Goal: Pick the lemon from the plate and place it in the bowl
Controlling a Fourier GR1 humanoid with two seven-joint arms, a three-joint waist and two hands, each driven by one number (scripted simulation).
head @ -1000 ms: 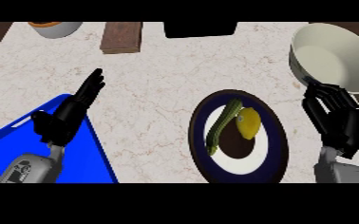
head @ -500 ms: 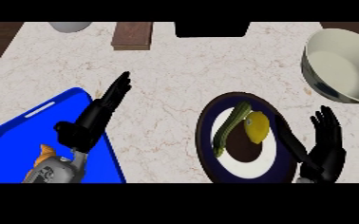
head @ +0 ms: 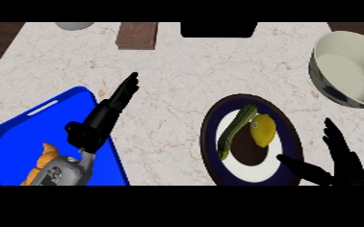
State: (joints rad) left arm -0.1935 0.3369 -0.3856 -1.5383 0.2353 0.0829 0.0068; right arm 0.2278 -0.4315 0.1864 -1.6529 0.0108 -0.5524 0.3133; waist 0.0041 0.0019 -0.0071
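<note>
Since 0.5 s ago your right hand (head: pixel 343 168) has dropped a little lower at the view's right edge, and its thumb has swung out so that it now lies over the lower right rim of the plate (head: pixel 210 125). Its fingers are straight and spread, pointing up the view, and they hold nothing. Your left hand (head: pixel 99 122) has barely shifted. It is also open, with straight fingers together pointing up and to the right, and it sits over the right edge of the blue tray (head: pixel 43 120).

You will find the lemon (head: pixel 263 129) on the plate, in its upper right part, not touched by either hand. It lies right against a green zucchini (head: pixel 237 130) that runs slantwise to its left. Below both, the plate has a dark round middle inside a white ring and a dark blue rim.

The bowl (head: pixel 341 69) stands at the right edge, above the plate and well apart from the lemon, and its cream inside holds nothing. An orange-brown pastry (head: pixel 46 156) lies on the tray beside your left forearm. A wooden block (head: pixel 137 33) and a grey cup (head: pixel 74 25) stand along the counter's far edge.
</note>
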